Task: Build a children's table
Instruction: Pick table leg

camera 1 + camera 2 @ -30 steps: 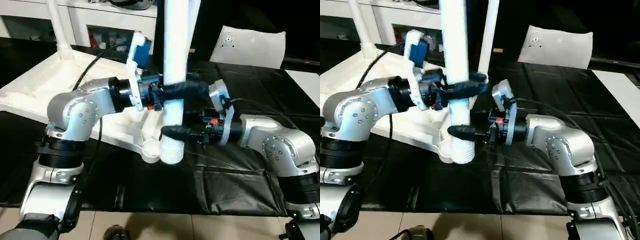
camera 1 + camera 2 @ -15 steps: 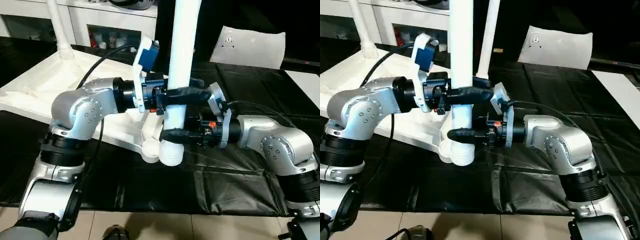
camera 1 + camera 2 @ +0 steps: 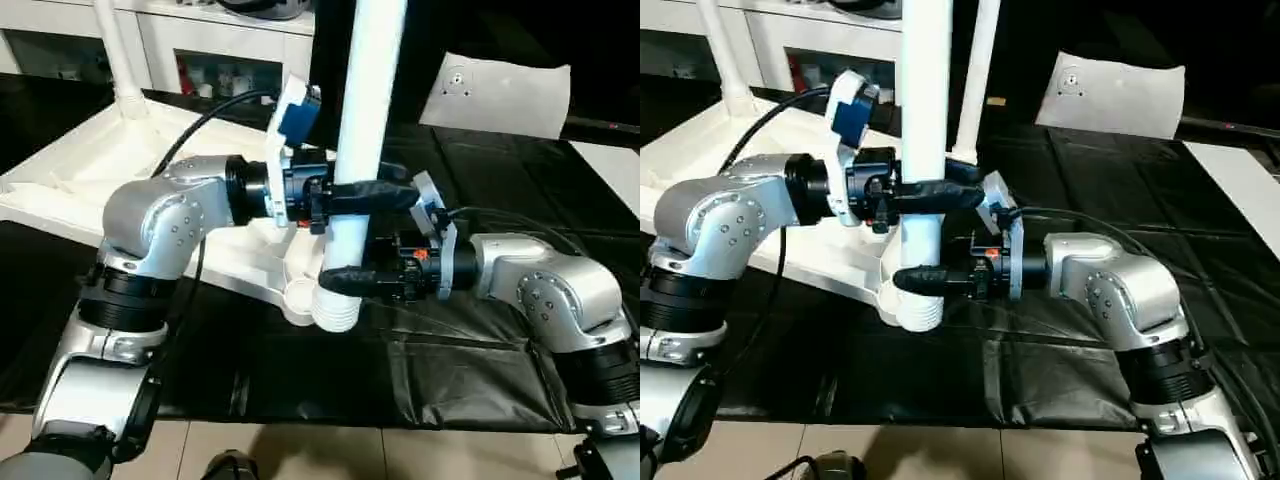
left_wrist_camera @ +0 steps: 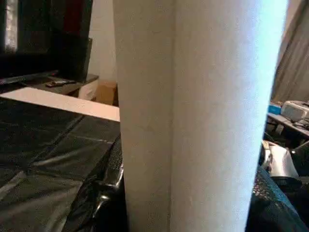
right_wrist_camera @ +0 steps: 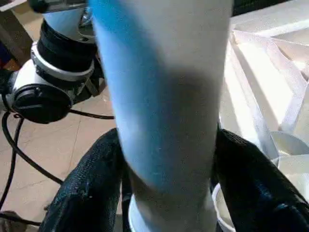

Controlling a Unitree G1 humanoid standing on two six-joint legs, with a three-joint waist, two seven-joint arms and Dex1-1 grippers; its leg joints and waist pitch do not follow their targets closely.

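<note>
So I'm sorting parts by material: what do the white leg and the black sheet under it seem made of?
Long round white leg: apparently moulded plastic, smooth and faintly glossy, ridged end. Black sheet: looks like thin plastic film or coated fabric, creased and shiny.

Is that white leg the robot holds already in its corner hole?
Not yet. The leg stands nearly upright, its ribbed end beside the corner hole, not inside.

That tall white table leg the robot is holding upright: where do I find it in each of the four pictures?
Left eye view: table leg stands centre, between the left hand and the right hand.
Right eye view: left of centre.
Left wrist view: broad white column in the middle.
Right wrist view: bluish-white column, centre.
Shared landmark: the round corner socket, beside the leg's ribbed foot.
</note>
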